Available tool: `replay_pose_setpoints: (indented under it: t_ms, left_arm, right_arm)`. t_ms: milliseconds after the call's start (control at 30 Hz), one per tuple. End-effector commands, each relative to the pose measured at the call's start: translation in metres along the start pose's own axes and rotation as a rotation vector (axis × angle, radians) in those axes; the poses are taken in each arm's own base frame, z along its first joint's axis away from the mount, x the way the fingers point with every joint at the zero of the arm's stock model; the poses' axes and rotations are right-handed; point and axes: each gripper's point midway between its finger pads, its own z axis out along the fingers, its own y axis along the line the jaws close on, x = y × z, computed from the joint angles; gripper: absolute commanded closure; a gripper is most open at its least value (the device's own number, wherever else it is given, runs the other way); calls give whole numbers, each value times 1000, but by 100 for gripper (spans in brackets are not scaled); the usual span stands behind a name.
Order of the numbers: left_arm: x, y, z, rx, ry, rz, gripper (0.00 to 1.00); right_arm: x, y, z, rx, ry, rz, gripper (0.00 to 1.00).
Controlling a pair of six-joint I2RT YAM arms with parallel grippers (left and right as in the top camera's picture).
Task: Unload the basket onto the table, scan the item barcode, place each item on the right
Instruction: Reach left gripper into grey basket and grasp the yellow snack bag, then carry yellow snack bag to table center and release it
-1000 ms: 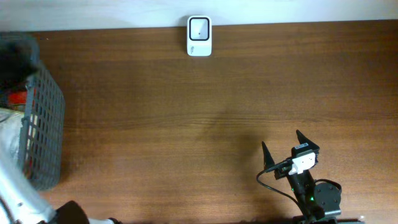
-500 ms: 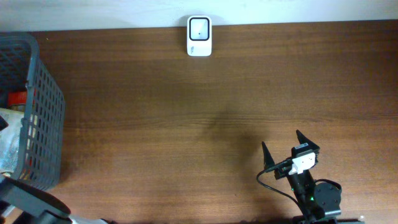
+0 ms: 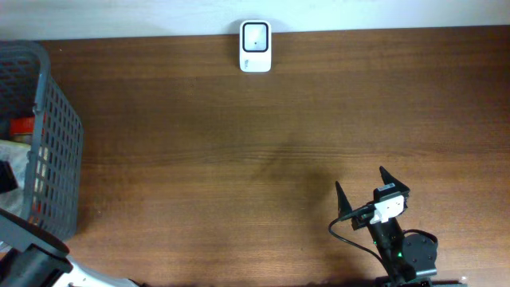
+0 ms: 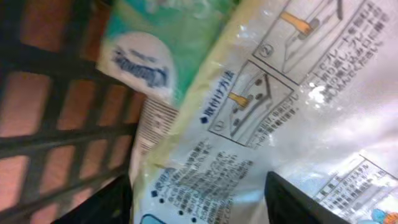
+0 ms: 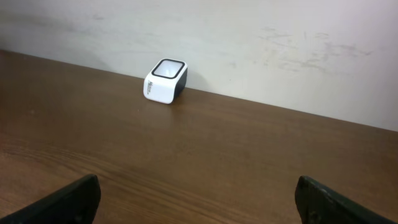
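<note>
Left wrist view puts the left gripper [image 4: 199,190] down inside the grey basket [image 4: 56,146]. Its two dark fingers [image 4: 292,199] stand apart at the bottom of the picture, with a white printed packet [image 4: 298,93] filling the space between them. The jaws are neither at their widest nor closed, and I cannot tell whether the pads press on the film or only flank it. The packet lies straight ahead of the fingers and right up against them. Its long edge runs on a slant from lower left to upper right, so the jaws look set across its width rather than along it. A teal and white pack [image 4: 168,43] lies just beside it toward the basket wall, touching or slightly tucked under. No barcode on the packet can be made out for certain. From overhead, the basket sits at the left edge of the table [image 3: 199,159], with something red [image 3: 22,125] in it. The left arm is clearly the nearer one. The right gripper [image 3: 360,182] rests near the front edge, well apart from the basket, jaws spread wide and empty. The scanner [image 3: 256,46] stands at the far edge, mid-table. Once lifted, the packet would probably have to travel right and away to reach it.
</note>
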Motion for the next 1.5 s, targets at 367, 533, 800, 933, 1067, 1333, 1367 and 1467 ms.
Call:
replay_pose_setpoints:
  t_ms: [367,533,800,933,1067,1333,1367,1467]
  left_arm:
    - [-98,20,-167,134,-435,-368,100]
    - [-125,-24,-354,475,-820,-439,100]
    - [-35,-307,-311,848,-207,91,100]
    - [32,-399,-253,838,22,302,100]
    - [96,-487,-213,886,113,489,100]
    - [159,-602,-197,882,24,677,100]
    - [156,-605,-199,890,14,661,100]
    - [143,-611,-203,912,19,526,100]
  right_arm:
    - [2,2,0,-10,0,8,1]
    - [2,2,0,-10,1,8,1]
    - [2,2,0,-10,0,8,1]
    - [2,2,0,-10,1,8,1]
    - [2,2,0,-10,0,8,1]
    - [2,2,0,-10,0,8,1]
    - [2,2,0,-10,0,8,1]
    - [2,2,0,-10,0,8,1]
